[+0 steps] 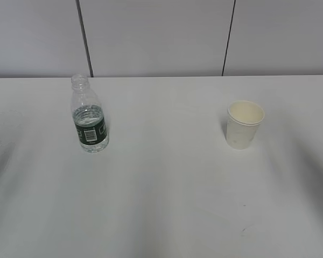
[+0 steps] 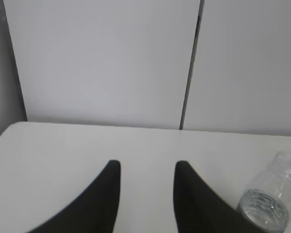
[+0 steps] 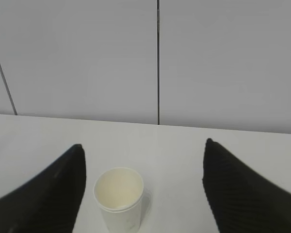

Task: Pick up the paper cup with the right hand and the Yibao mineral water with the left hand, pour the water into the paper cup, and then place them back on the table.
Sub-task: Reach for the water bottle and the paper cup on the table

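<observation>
the worktop (image 1: pixel 167 188) is a plain white, matte surface that fills most of the exterior view, with a tiny dark scuff (image 1: pixel 243 230) near its front right. behind it stands a wall of pale grey panels (image 1: pixel 156 37) split by thin dark vertical seams.

the yibao mineral water (image 1: pixel 89 115) stands upright on the left part of the worktop. its dark green label band (image 1: pixel 90 130) carries a white barcode patch; any lettering on it is too small to read. the bottle is clear and ribbed, its neck shows no cap, and clear water sits in the lower part up to about the top of the label.

the paper cup (image 1: pixel 244 124) stands upright on the right part of the worktop, well apart from the bottle. it is off-white with a rolled rim, its mouth faces up, and the pale inside looks dry as far as can be seen.

neither arm shows in the exterior view. in the left wrist view the left hand (image 2: pixel 146 167) has its jaws released with bare worktop between them, and the bottle stands just to the right of the right-hand jaw. in the right wrist view the right hand (image 3: pixel 143 148) has its jaws spread wide, holding nothing, with the cup on the worktop between them, nearer the left-hand jaw and touching neither.
</observation>
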